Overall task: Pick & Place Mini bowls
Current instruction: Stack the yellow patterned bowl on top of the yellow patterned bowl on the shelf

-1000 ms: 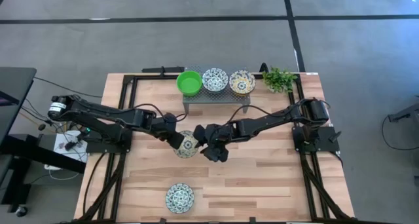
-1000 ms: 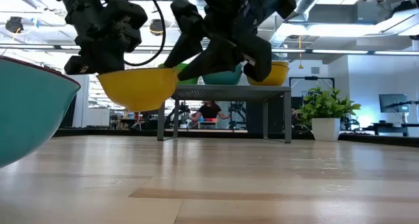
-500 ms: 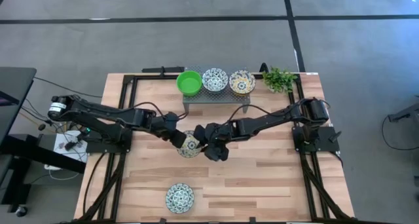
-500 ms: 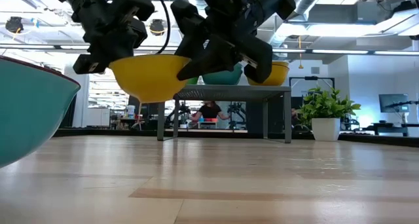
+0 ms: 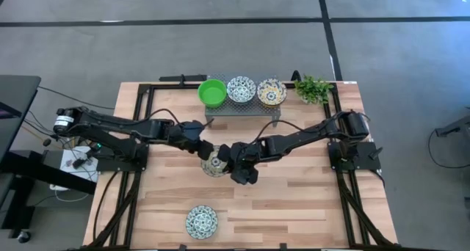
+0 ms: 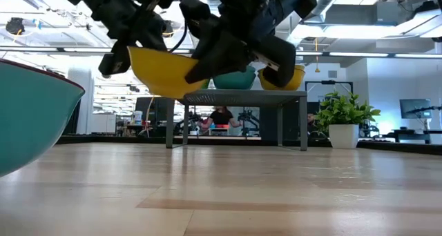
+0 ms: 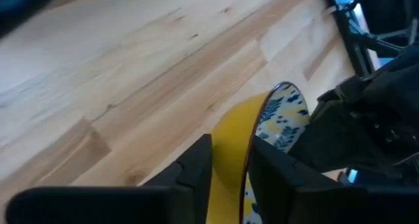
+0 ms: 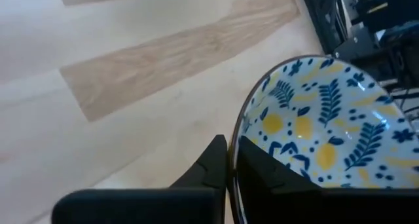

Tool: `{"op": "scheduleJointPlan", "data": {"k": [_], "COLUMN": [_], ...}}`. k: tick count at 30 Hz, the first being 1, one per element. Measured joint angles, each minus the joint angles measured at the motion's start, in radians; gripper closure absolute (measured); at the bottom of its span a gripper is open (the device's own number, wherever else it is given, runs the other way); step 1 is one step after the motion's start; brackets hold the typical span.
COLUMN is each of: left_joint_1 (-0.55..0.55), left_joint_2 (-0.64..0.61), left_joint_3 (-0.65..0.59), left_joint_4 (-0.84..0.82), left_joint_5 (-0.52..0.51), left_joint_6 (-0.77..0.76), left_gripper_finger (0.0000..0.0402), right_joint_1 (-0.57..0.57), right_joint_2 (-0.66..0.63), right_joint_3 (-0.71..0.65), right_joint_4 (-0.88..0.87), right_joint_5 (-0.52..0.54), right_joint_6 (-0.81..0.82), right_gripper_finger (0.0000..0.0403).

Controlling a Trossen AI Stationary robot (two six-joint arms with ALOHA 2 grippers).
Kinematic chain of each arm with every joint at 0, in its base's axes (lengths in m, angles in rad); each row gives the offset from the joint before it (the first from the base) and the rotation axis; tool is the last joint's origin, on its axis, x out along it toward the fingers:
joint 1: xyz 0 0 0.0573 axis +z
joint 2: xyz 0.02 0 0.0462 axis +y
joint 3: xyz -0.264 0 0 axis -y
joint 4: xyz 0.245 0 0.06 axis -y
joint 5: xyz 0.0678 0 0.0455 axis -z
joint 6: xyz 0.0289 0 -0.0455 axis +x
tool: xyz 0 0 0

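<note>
Mid-counter, above the wood, the left gripper (image 5: 200,146) has its jaws spread loosely astride the yellow bowl's (image 5: 214,163) rim, while the right gripper (image 5: 230,157) pinches that bowl's opposite rim.

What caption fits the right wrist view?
Right tool shut on the rim of the yellow-patterned bowl above the wooden table.

We see a held bowl (image 8: 314,119) that is yellow outside, white inside with blue leaves and yellow spots. On the grey rack (image 5: 242,108) sit a green bowl (image 5: 212,92), a blue-patterned bowl (image 5: 241,89) and a yellow-patterned bowl (image 5: 271,92). The surface (image 5: 294,199) is pale wood.
</note>
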State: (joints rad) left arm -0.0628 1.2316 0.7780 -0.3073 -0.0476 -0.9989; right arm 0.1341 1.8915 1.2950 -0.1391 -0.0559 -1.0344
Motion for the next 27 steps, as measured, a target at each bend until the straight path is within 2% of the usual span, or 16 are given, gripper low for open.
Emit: {"op": "scheduleJointPlan", "data": {"k": [5, 10, 14, 20, 25, 27], "left_joint_1": [-0.002, -0.001, -0.003, -0.010, -0.036, -0.044], "left_joint_2": [0.003, 0.003, 0.002, -0.040, -0.099, -0.115], "left_joint_3": [-0.001, -0.001, 0.000, 0.001, 0.002, 0.002], "left_joint_4": [0.065, 0.106, 0.112, 0.151, 0.156, 0.155], "left_joint_5": [-0.005, -0.016, -0.007, 0.005, -0.003, -0.004], "left_joint_6": [0.000, 0.030, 0.076, 0.147, 0.214, 0.237], "left_gripper_finger": [0.0278, 0.0269, 0.0273, 0.0286, 0.0295, 0.0297], "right_joint_1": [0.000, 0.011, 0.044, 0.068, 0.083, 0.088], "right_joint_2": [-0.004, -0.016, -0.060, -0.167, -0.299, -0.363], "right_joint_3": [0.004, 0.008, 0.006, 0.005, 0.004, 0.003], "right_joint_4": [-0.026, -0.075, -0.179, -0.411, -0.628, -0.664], "right_joint_5": [0.002, 0.013, 0.108, 0.173, 0.306, 0.362], "right_joint_6": [0.091, 0.198, 0.322, 0.516, 0.649, 0.680], "right_gripper_finger": [0.0383, 0.0394, 0.0392, 0.0388, 0.0395, 0.0391]}}
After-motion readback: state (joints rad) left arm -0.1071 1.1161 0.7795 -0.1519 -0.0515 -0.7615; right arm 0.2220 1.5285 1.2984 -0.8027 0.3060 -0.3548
